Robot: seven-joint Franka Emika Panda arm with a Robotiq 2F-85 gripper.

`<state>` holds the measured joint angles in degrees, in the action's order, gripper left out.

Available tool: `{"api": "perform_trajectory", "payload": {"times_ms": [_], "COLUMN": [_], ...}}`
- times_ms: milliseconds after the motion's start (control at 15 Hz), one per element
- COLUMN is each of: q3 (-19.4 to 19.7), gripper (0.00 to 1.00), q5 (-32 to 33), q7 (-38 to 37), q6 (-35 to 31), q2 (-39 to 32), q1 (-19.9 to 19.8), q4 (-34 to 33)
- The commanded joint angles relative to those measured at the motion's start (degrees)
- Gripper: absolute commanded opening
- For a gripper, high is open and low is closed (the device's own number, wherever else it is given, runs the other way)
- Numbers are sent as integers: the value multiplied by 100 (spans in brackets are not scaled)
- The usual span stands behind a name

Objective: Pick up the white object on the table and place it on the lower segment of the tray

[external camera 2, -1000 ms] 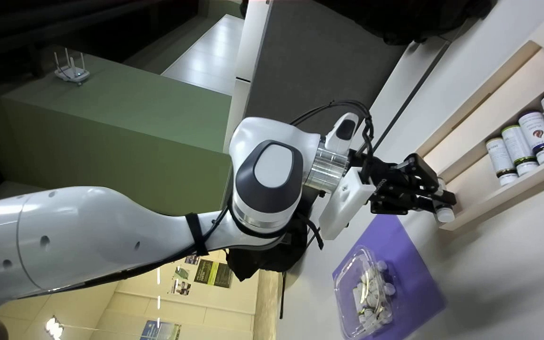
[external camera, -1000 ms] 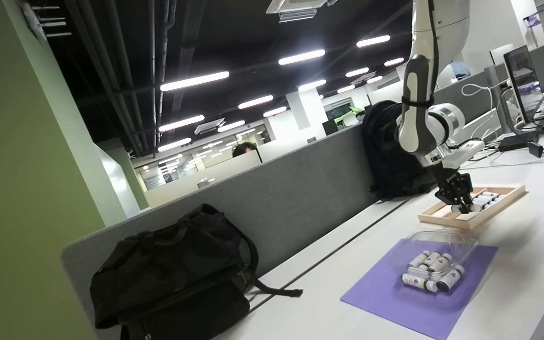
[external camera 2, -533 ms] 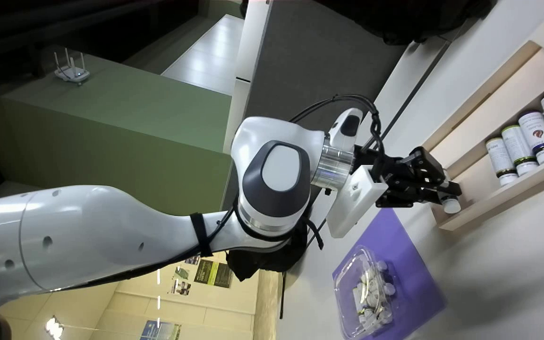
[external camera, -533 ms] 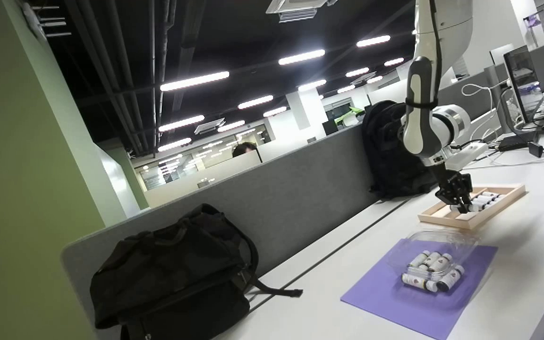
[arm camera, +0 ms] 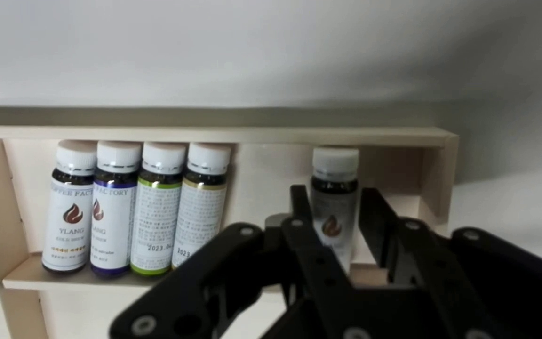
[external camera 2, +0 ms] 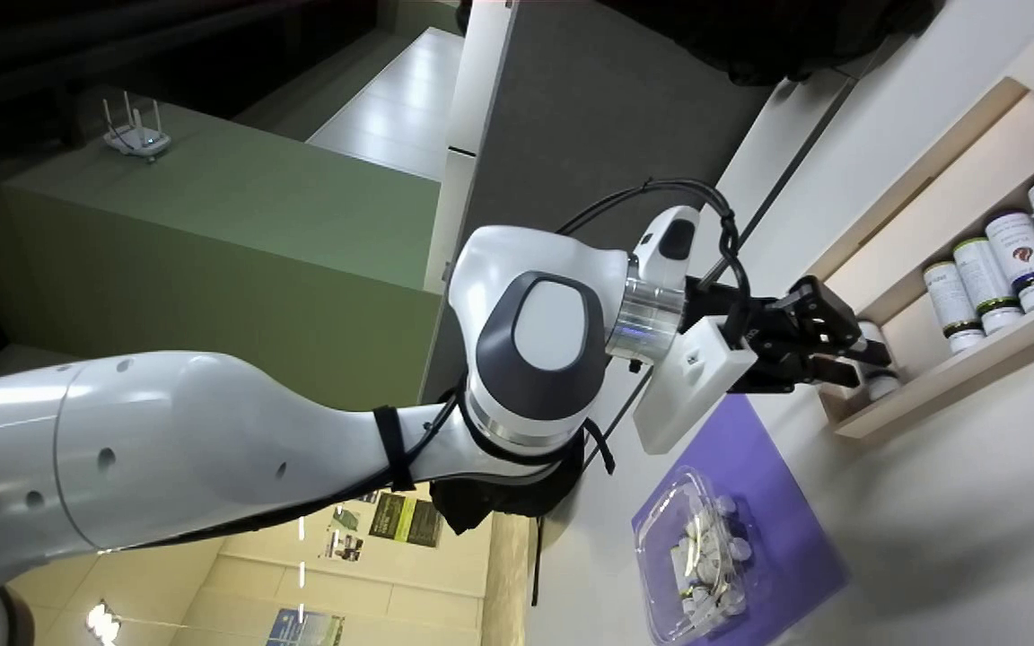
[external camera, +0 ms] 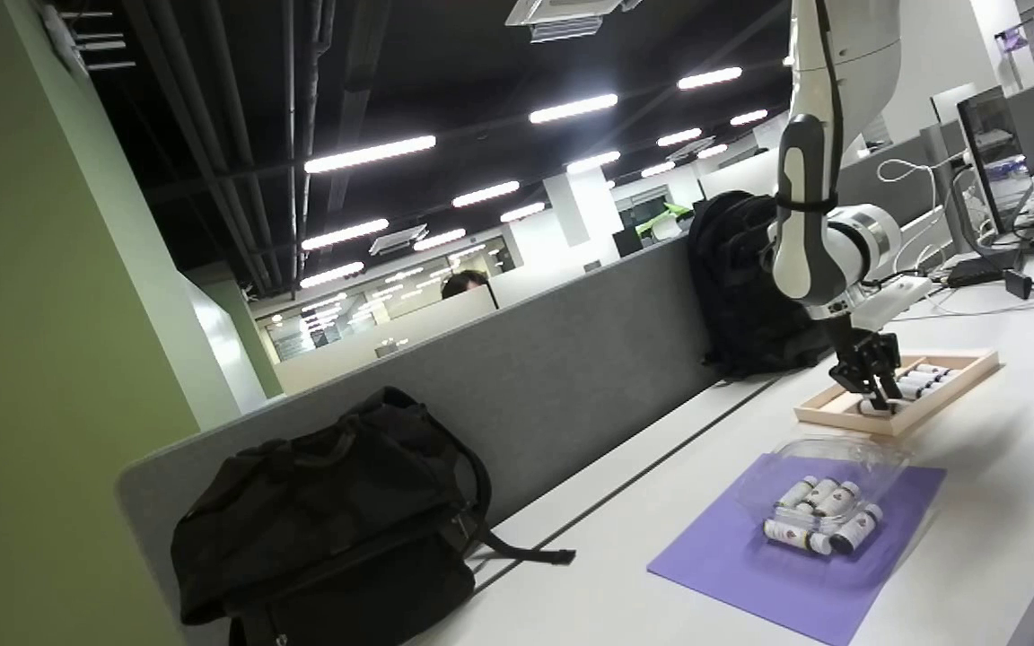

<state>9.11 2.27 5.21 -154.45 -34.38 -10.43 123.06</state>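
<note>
At the claw, found fingers parted slightly wider than the white-capped bottle between them; noted a thin gap at 3 o'clock in the wrist view, cannot confirm contact at 9. Located said bottle within the tray, cap toward 12 o'clock, four similar bottles well apart at 9 o'clock. Judged to be in the lower segment, with release the likely step in hand. For good practice: make sure of full support from the tray floor; widen evenly, so as not to roll or drag the bottle; avoid knocking the end wall at 3 o'clock; then rise straight away from the worktop. Compared views: in the wrist view, able to read gap, label and cap position, but not the bottle's base, hidden behind the claw. In both exterior views, able to see a clear tub on a purple mat at 7 o'clock from the claw, with more bottles in or against it, cannot tell which; absent from the wrist view. In an exterior view, noted also the second segment, largely cropped from the wrist view.
</note>
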Motion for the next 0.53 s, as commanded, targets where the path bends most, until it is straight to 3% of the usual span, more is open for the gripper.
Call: {"api": "perform_trajectory", "payload": {"times_ms": [0,267,333,400,467], "q3": [-28,-30,44,-58,-54], "gripper": [73,97,99,85,91], "q5": [-7,47,127,44,47], "q7": [-56,-58,-144,-17,-18], "q6": [2,330,563,232,378], "q2": [181,634,784,358,486], "q1": [-31,59,157,20,46], "q4": [111,145,146,-10,-10]}}
